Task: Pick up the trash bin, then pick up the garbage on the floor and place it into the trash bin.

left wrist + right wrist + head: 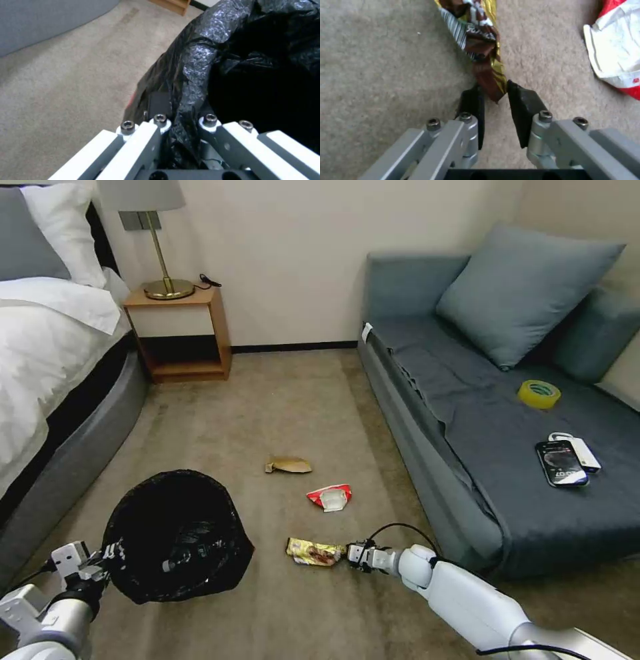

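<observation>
Two tools engaged. Left tool [181,125] clamps the trash bin [177,537] rim. Right tool [493,96], beside the bin, pinches the yellow-brown wrapper [313,552] end on the floor; red-white packet [331,497] and tan paper [289,465] beyond.

Setting, as I read it from my station: a bedroom, hotel-like. Bed [47,333] with white linen and pillows on the left; wooden nightstand [179,333] carrying a brass lamp [157,240]; grey sofa [507,447] with a cushion [527,290] on the right; beige carpet [267,407] between them; plain cream wall [280,253] behind.
</observation>
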